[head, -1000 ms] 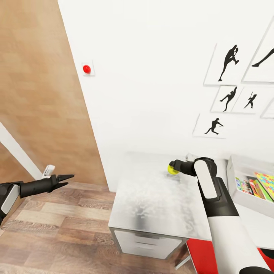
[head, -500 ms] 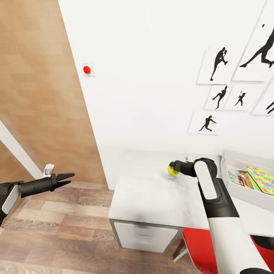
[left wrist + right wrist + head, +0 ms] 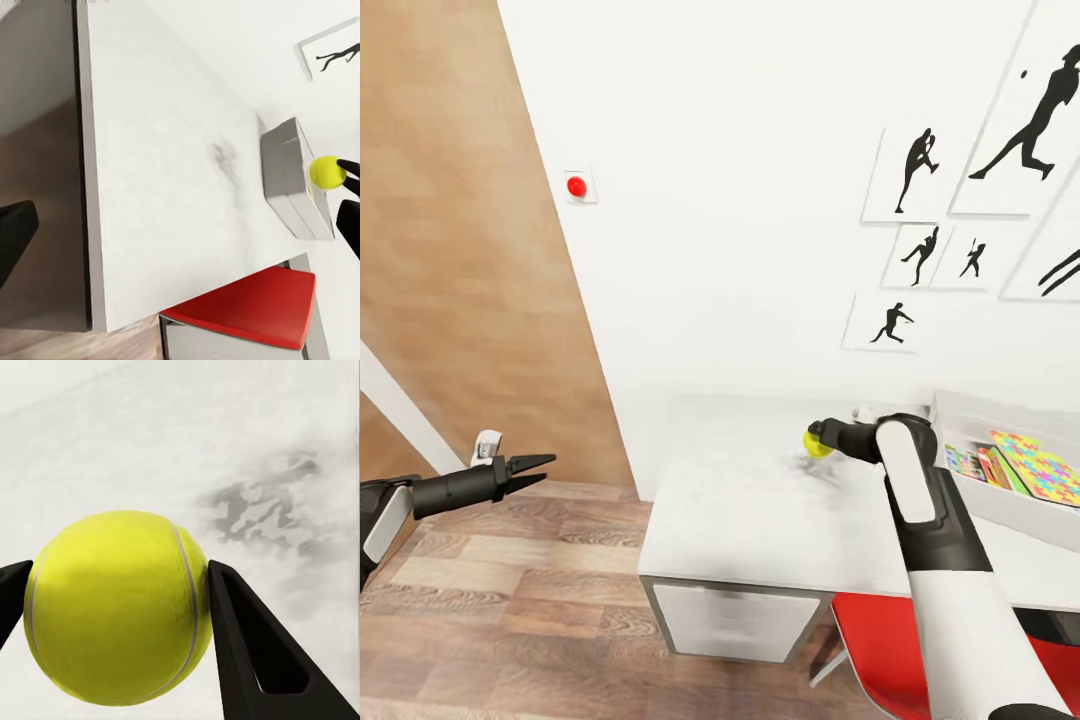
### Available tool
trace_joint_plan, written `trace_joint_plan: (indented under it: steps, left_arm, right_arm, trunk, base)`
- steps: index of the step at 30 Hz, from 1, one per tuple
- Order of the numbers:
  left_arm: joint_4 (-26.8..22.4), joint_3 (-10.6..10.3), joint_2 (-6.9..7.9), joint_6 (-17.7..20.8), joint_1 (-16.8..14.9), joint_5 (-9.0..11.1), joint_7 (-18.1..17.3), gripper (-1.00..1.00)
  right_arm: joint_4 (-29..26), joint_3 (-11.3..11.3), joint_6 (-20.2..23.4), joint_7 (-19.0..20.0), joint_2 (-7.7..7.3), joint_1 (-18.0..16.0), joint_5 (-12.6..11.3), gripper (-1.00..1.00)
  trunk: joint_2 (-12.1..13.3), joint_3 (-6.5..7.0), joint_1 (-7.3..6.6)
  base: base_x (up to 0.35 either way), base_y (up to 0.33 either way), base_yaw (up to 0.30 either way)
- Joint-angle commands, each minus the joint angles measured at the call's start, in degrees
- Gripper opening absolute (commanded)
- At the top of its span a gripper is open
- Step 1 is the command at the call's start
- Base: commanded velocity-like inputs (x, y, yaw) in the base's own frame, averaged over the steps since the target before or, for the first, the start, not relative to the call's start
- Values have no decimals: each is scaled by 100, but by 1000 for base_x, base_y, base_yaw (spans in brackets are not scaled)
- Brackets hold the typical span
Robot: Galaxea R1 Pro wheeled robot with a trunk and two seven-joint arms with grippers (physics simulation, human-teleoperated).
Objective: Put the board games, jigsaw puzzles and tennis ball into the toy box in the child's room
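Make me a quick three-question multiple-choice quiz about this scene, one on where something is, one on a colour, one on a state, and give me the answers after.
1. Where is the tennis ball?
A. between the right gripper's fingers
B. in the toy box
C. on the floor

2. What colour is the chair seat under the table?
A. blue
B. red
C. black

3. What is the left gripper doing?
A. holding a puzzle
B. pressing the wall button
C. holding nothing, out over the floor

Answers: 1 A, a black finger sits on each side of the ball. 2 B, the seat is bright red. 3 C, nothing is between its fingers.
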Motion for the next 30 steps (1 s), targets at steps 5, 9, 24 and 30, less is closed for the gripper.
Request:
trace_joint_plan:
  steps: [5,9,24,30]
  left_arm:
    - [1,-32,-2,26,-5,3,-473,100]
    - [1,-37,1,-193,-5,-8,-801,100]
    - [1,-38,22,-272,-5,-28,-1110,100]
    - [1,-38,34,-274,-5,-29,-1110,100]
  right_arm:
    - [-180,-54,12,-80,-2,-281,-89,-100]
    - [-358,-53,12,-81,-17,-456,-116,-100]
    - [-580,-85,12,-78,-23,-341,-62,-100]
    - [-580,-86,12,-81,-25,-275,-49,-100]
  trunk:
    - [-12,-11,3]
    - [-12,-11,3]
    - [-12,30,3]
    - [-12,83,3]
  base:
    - [0,0,0]
    - [0,0,0]
    - [0,0,-31]
    - [0,0,-109]
